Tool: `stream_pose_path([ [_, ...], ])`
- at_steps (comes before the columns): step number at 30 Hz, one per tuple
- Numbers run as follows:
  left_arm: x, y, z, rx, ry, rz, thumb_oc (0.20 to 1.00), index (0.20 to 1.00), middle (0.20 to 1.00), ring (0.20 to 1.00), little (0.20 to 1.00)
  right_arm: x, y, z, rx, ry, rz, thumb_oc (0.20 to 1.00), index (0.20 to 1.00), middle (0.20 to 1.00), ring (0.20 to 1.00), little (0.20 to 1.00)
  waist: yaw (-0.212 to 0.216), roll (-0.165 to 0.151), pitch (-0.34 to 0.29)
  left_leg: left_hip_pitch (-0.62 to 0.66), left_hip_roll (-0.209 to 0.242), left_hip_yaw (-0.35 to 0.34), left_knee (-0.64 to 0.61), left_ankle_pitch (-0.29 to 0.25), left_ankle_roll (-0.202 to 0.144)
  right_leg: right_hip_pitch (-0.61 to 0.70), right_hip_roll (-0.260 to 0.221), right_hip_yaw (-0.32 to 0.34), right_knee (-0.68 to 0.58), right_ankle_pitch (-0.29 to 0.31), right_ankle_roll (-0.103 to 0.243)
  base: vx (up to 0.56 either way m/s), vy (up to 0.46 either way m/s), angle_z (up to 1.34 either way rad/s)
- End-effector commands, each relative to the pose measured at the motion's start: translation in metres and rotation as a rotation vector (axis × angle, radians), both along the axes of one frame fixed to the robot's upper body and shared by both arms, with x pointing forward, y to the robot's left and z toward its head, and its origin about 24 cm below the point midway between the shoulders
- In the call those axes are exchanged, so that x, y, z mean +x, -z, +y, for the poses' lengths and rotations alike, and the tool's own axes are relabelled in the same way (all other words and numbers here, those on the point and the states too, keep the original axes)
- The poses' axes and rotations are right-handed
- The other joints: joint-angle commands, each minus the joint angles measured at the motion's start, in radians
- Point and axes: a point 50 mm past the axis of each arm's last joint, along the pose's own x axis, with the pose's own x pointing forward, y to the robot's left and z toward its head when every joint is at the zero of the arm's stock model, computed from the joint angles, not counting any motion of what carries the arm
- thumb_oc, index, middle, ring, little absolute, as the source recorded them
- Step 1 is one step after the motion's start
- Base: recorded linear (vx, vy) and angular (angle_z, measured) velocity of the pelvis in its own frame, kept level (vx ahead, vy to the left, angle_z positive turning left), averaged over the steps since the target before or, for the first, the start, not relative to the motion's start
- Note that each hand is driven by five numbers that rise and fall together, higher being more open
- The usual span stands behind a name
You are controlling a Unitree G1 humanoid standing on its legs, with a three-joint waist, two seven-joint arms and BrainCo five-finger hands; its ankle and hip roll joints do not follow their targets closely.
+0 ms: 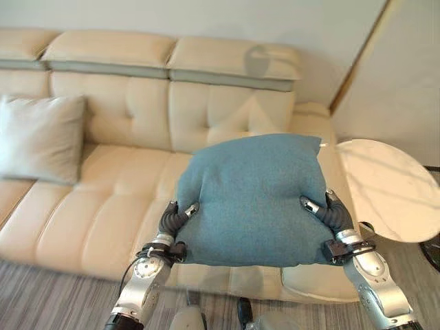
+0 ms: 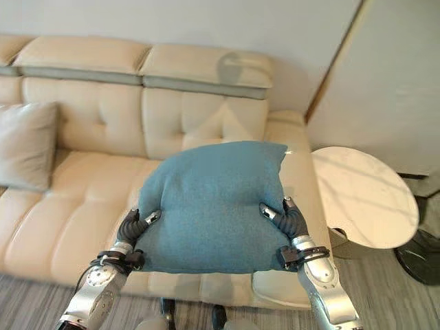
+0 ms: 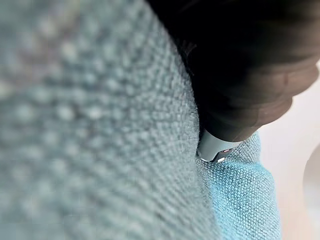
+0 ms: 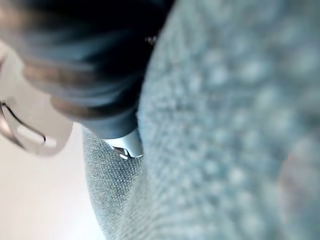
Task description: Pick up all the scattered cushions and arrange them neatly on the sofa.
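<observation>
My fingers curl into both sides of a plump teal cushion (image 1: 254,199) of coarse woven cloth, left hand (image 1: 174,217) and right hand (image 1: 327,212) clamping it in the air above the front of the tufted cream leather sofa (image 1: 124,199). A pale square cushion (image 1: 40,137) leans against the backrest. A round marbled table (image 1: 388,187) stands beside the armrest.

Both arms reach forward, raised and spread apart. The left robot hand (image 1: 176,218) and right robot hand (image 1: 324,211) each curl their fingers inward, thumbs on top, clamping what they hold between them
</observation>
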Motion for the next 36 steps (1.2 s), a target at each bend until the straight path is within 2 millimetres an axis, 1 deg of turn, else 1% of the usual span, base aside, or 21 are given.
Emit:
stream_pose_path([
  [1, 0.020, -0.062, -0.016, 0.000, 0.096, -0.325, 0.200, 0.200, 0.200, 0.200, 0.200, 0.020, -0.054, 0.053, 0.101, -0.196, -0.300, 0.200, 0.200, 0.200, 0.200, 0.200, 0.056, -0.022, 0.003, 0.081, -0.023, 0.137, 0.001, -0.119, -0.004, -0.111, -0.109, -0.046, 0.117, -0.021, 0.120, 0.02, 0.172, -0.96],
  [2, 0.021, -0.062, -0.016, 0.000, 0.096, -0.326, 0.200, 0.200, 0.200, 0.200, 0.200, 0.020, -0.055, 0.053, 0.102, -0.196, -0.301, 0.200, 0.200, 0.200, 0.200, 0.200, 0.058, -0.022, 0.001, 0.079, -0.022, 0.139, 0.000, -0.116, -0.004, -0.115, -0.108, -0.044, 0.116, -0.017, 0.119, -0.05, 0.151, -1.26],
  [4, 0.023, -0.064, -0.008, 0.013, 0.066, -0.334, 0.200, 0.200, 0.200, 0.200, 0.200, 0.026, -0.058, 0.064, 0.133, -0.218, -0.312, 0.200, 0.200, 0.200, 0.200, 0.200, 0.076, -0.022, 0.005, 0.094, -0.019, 0.200, -0.014, -0.126, 0.002, -0.145, -0.137, -0.117, 0.122, 0.005, 0.129, -0.05, 0.080, -1.40],
  [5, 0.024, -0.065, -0.001, 0.026, 0.030, -0.341, 0.200, 0.200, 0.200, 0.200, 0.200, 0.028, -0.059, 0.073, 0.157, -0.244, -0.316, 0.200, 0.200, 0.200, 0.200, 0.200, 0.089, -0.019, 0.008, 0.105, -0.021, 0.230, -0.017, -0.134, 0.007, -0.158, -0.169, -0.188, 0.120, 0.014, 0.139, -0.01, 0.051, -1.14],
  [9, 0.026, -0.066, 0.002, 0.032, 0.011, -0.346, 0.200, 0.200, 0.200, 0.200, 0.200, 0.030, -0.058, 0.076, 0.166, -0.253, -0.313, 0.200, 0.200, 0.200, 0.200, 0.200, 0.090, -0.017, 0.007, 0.105, -0.030, 0.231, -0.014, -0.138, 0.011, -0.153, -0.173, -0.187, 0.100, 0.019, 0.140, 0.03, 0.025, -0.36],
  [14, 0.040, -0.081, 0.002, 0.014, -0.044, -0.418, 0.200, 0.200, 0.200, 0.200, 0.200, 0.046, -0.082, 0.094, 0.196, -0.269, -0.394, 0.200, 0.200, 0.200, 0.200, 0.200, 0.113, 0.014, 0.033, 0.045, -0.057, 0.223, -0.012, -0.135, 0.018, -0.197, -0.193, -0.192, 0.060, 0.037, 0.133, -0.09, 0.020, -0.02],
  [16, 0.057, -0.104, -0.008, -0.007, -0.049, -0.504, 0.200, 0.200, 0.200, 0.200, 0.200, 0.058, -0.112, 0.109, 0.200, -0.281, -0.498, 0.200, 0.200, 0.200, 0.200, 0.200, 0.125, 0.039, 0.061, -0.038, -0.066, 0.207, -0.003, -0.122, 0.019, -0.276, -0.204, -0.184, 0.073, 0.046, 0.132, -0.23, 0.008, 0.03],
  [17, 0.074, -0.134, -0.011, 0.021, -0.063, -0.611, 0.200, 0.200, 0.200, 0.200, 0.200, 0.071, -0.143, 0.120, 0.190, -0.275, -0.597, 0.200, 0.200, 0.200, 0.200, 0.200, 0.137, 0.056, 0.080, -0.103, -0.069, 0.197, 0.004, -0.103, 0.016, -0.340, -0.209, -0.176, 0.085, 0.054, 0.131, -0.14, 0.003, 0.08],
  [18, 0.074, -0.134, -0.011, 0.021, -0.063, -0.613, 0.200, 0.200, 0.200, 0.200, 0.200, 0.071, -0.143, 0.120, 0.190, -0.275, -0.599, 0.200, 0.200, 0.200, 0.200, 0.200, 0.138, 0.055, 0.081, -0.105, -0.069, 0.197, 0.005, -0.103, 0.016, -0.343, -0.210, -0.175, 0.087, 0.054, 0.131, -0.16, -0.010, 0.08],
  [19, 0.088, -0.167, -0.015, 0.036, -0.075, -0.724, 0.200, 0.200, 0.200, 0.200, 0.200, 0.081, -0.175, 0.129, 0.194, -0.254, -0.689, 0.200, 0.200, 0.200, 0.200, 0.200, 0.155, 0.068, 0.090, -0.154, -0.075, 0.177, -0.002, -0.081, 0.012, -0.383, -0.208, -0.173, 0.086, 0.059, 0.131, -0.06, -0.005, 0.06],
  [20, 0.088, -0.168, -0.016, 0.036, -0.074, -0.727, 0.200, 0.200, 0.200, 0.200, 0.200, 0.081, -0.176, 0.129, 0.195, -0.254, -0.692, 0.200, 0.200, 0.200, 0.200, 0.200, 0.155, 0.068, 0.091, -0.155, -0.076, 0.177, -0.002, -0.081, 0.012, -0.385, -0.208, -0.173, 0.087, 0.059, 0.131, -0.09, -0.013, 0.02],
  [23, 0.104, -0.220, -0.022, 0.058, -0.105, -0.885, 0.200, 0.200, 0.200, 0.200, 0.200, 0.093, -0.222, 0.132, 0.220, -0.182, -0.811, 0.200, 0.200, 0.200, 0.200, 0.200, 0.176, 0.086, 0.098, -0.209, -0.079, 0.151, -0.024, -0.049, 0.003, -0.432, -0.206, -0.181, 0.082, 0.069, 0.135, -0.03, -0.021, 0.08],
  [25, 0.116, -0.269, -0.026, 0.068, -0.174, -1.007, 0.200, 0.200, 0.200, 0.200, 0.200, 0.100, -0.273, 0.133, 0.209, -0.057, -0.940, 0.200, 0.200, 0.200, 0.200, 0.200, 0.200, 0.101, 0.112, -0.247, -0.079, 0.129, -0.048, -0.021, -0.009, -0.469, -0.208, -0.190, 0.077, 0.072, 0.143, -0.03, -0.023, 0.20],
  [27, 0.119, -0.287, -0.028, 0.073, -0.195, -1.047, 0.200, 0.200, 0.200, 0.200, 0.200, 0.101, -0.290, 0.131, 0.187, -0.010, -0.984, 0.200, 0.200, 0.200, 0.200, 0.200, 0.206, 0.103, 0.120, -0.255, -0.081, 0.120, -0.058, -0.012, -0.012, -0.479, -0.208, -0.192, 0.077, 0.071, 0.144, -0.03, -0.031, 0.23],
  [28, 0.122, -0.318, -0.029, 0.088, -0.247, -1.106, 0.200, 0.200, 0.200, 0.200, 0.200, 0.101, -0.319, 0.135, 0.154, 0.062, -1.044, 0.200, 0.200, 0.200, 0.200, 0.200, 0.219, 0.109, 0.133, -0.283, -0.085, 0.105, -0.072, 0.004, -0.021, -0.503, -0.209, -0.201, 0.075, 0.073, 0.153, -0.03, -0.041, 0.22],
  [29, 0.122, -0.321, -0.030, 0.087, -0.247, -1.113, 0.200, 0.200, 0.200, 0.200, 0.200, 0.100, -0.321, 0.135, 0.155, 0.063, -1.051, 0.200, 0.200, 0.200, 0.200, 0.200, 0.219, 0.109, 0.137, -0.286, -0.086, 0.104, -0.072, 0.005, -0.021, -0.506, -0.210, -0.202, 0.076, 0.074, 0.153, -0.03, -0.045, 0.18],
  [31, 0.124, -0.359, -0.024, 0.099, -0.337, -1.164, 0.200, 0.200, 0.200, 0.200, 0.200, 0.104, -0.350, 0.137, 0.046, 0.154, -1.089, 0.200, 0.200, 0.200, 0.200, 0.200, 0.238, 0.111, 0.148, -0.322, -0.095, 0.081, -0.094, 0.027, -0.030, -0.547, -0.209, -0.210, 0.074, 0.081, 0.162, -0.02, -0.025, 0.13],
  [33, 0.123, -0.374, -0.023, 0.111, -0.361, -1.187, 0.200, 0.200, 0.200, 0.200, 0.200, 0.104, -0.361, 0.137, 0.027, 0.174, -1.102, 0.200, 0.200, 0.200, 0.200, 0.200, 0.245, 0.110, 0.153, -0.337, -0.097, 0.076, -0.099, 0.032, -0.032, -0.560, -0.210, -0.212, 0.072, 0.081, 0.163, -0.01, -0.023, 0.19],
  [34, 0.122, -0.388, -0.018, 0.147, -0.399, -1.197, 0.231, 0.231, 0.231, 0.231, 0.231, 0.106, -0.370, 0.131, -0.034, 0.212, -1.106, 0.325, 0.325, 0.325, 0.325, 0.325, 0.249, 0.110, 0.155, -0.355, -0.098, 0.070, -0.102, 0.036, -0.034, -0.578, -0.210, -0.215, 0.072, 0.082, 0.166, -0.01, -0.041, 0.15],
  [35, 0.123, -0.399, -0.014, 0.176, -0.428, -1.192, 0.711, 0.711, 0.711, 0.711, 0.711, 0.107, -0.378, 0.129, -0.057, 0.229, -1.110, 0.598, 0.598, 0.598, 0.598, 0.598, 0.251, 0.111, 0.160, -0.376, -0.097, 0.068, -0.103, 0.041, -0.036, -0.600, -0.214, -0.220, 0.074, 0.086, 0.171, -0.01, -0.042, 0.10],
  [36, 0.123, -0.405, -0.012, 0.161, -0.449, -1.187, 0.918, 0.918, 0.918, 0.918, 0.918, 0.108, -0.380, 0.125, -0.044, 0.234, -1.091, 0.824, 0.824, 0.824, 0.824, 0.824, 0.251, 0.112, 0.165, -0.393, -0.099, 0.066, -0.103, 0.046, -0.040, -0.613, -0.216, -0.221, 0.074, 0.087, 0.173, -0.01, -0.041, 0.13],
])
